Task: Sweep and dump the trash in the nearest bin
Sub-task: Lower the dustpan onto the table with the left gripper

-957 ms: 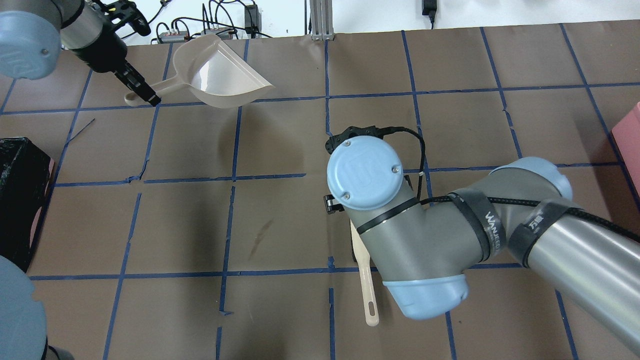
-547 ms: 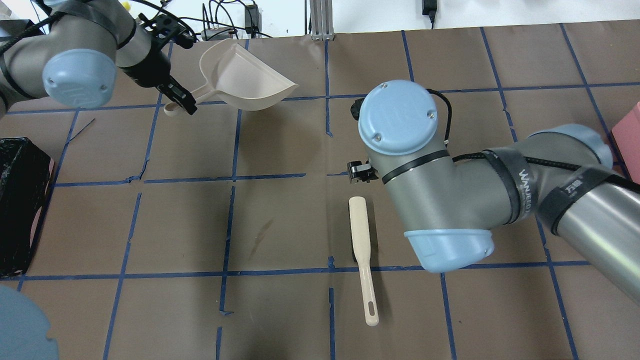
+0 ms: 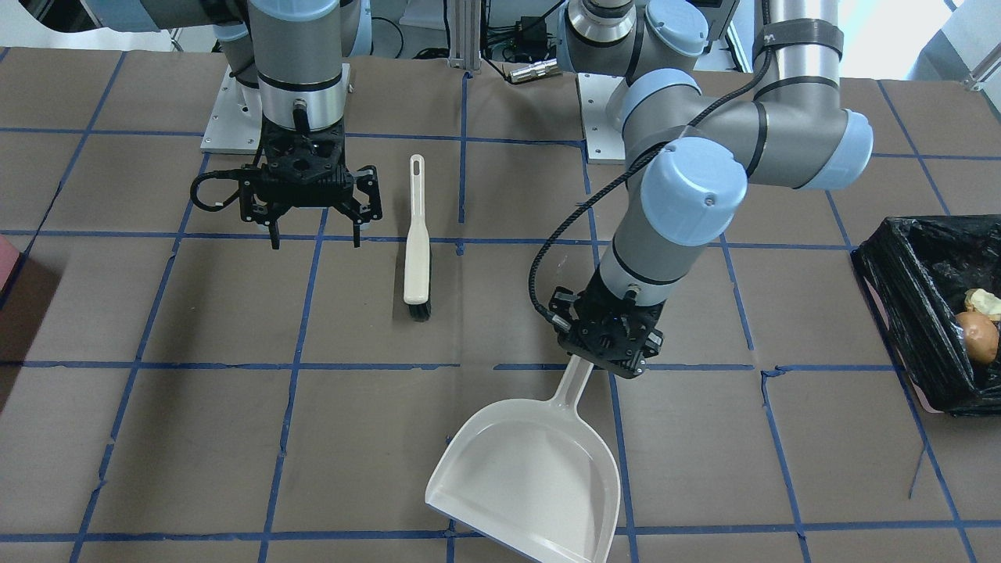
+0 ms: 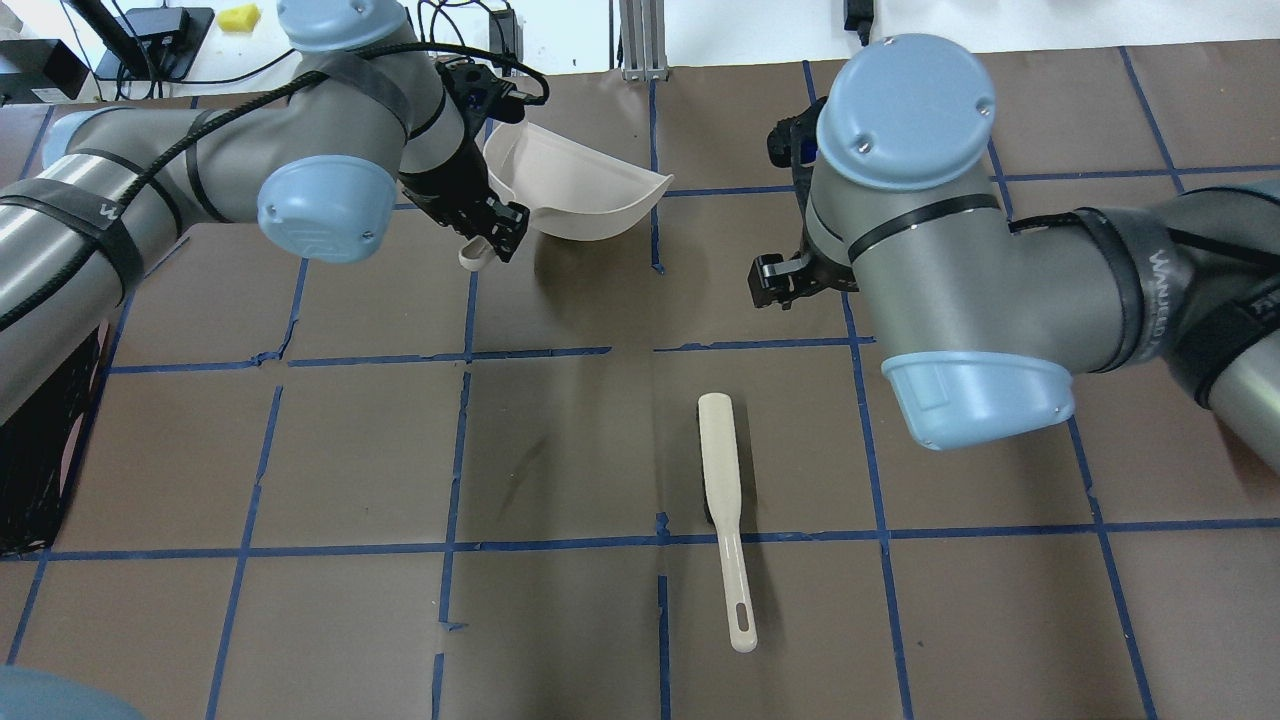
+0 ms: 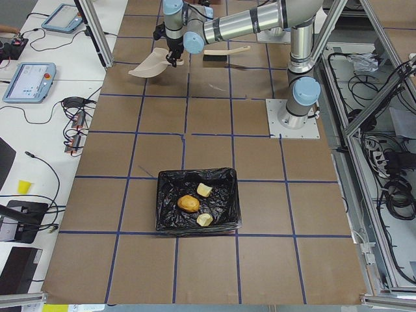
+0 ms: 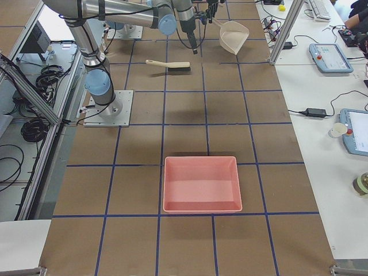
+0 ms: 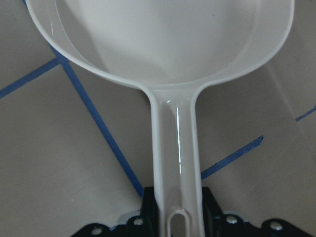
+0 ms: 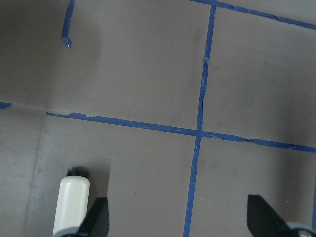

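Now your left gripper grips the dustpan handle; the trash lies in the bin.
Front view: bin well off to that gripper's side; right gripper spread wide, holding nothing, brush just beside it. Overhead: the pan tilts beyond the left gripper. Left-end view: three lumps inside the bin, far from both grippers. Right wrist: brush head just beside the parted jaws.

Overhead, front views face each other, share brush; wrist views close, downward.
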`<state>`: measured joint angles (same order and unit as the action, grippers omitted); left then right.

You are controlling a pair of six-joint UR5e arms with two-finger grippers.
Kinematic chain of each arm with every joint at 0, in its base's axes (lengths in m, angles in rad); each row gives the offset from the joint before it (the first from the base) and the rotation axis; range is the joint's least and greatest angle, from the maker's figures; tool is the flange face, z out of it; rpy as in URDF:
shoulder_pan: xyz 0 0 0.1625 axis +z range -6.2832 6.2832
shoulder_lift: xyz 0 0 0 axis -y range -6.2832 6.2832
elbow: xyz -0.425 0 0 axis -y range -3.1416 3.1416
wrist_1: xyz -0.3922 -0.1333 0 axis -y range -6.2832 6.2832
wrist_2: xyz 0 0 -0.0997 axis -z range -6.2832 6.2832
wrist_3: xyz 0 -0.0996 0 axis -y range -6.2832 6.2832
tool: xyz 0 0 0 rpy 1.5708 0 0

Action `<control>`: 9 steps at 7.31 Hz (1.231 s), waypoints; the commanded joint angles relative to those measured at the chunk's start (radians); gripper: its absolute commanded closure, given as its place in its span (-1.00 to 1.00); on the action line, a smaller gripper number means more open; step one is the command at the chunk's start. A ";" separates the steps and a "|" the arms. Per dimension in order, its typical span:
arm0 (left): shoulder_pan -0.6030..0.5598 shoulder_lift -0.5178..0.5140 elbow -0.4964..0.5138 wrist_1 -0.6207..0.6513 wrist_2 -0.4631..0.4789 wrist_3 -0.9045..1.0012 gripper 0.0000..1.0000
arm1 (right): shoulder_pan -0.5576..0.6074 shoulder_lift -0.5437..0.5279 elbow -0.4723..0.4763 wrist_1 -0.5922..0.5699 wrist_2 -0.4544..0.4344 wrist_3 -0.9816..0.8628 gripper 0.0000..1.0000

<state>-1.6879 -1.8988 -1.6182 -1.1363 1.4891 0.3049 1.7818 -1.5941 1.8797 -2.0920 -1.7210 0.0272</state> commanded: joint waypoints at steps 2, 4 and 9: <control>-0.114 -0.061 0.000 0.106 -0.006 -0.238 0.83 | -0.065 -0.026 -0.028 0.033 0.029 -0.042 -1.00; -0.165 -0.121 -0.002 0.184 0.000 -0.302 0.83 | -0.117 -0.027 -0.033 0.032 0.044 -0.133 -1.00; -0.210 -0.134 -0.023 0.204 -0.003 -0.435 0.74 | -0.166 -0.027 -0.043 0.035 0.057 -0.213 -1.00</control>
<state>-1.8927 -2.0341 -1.6328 -0.9355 1.4878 -0.0892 1.6266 -1.6214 1.8375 -2.0582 -1.6690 -0.1792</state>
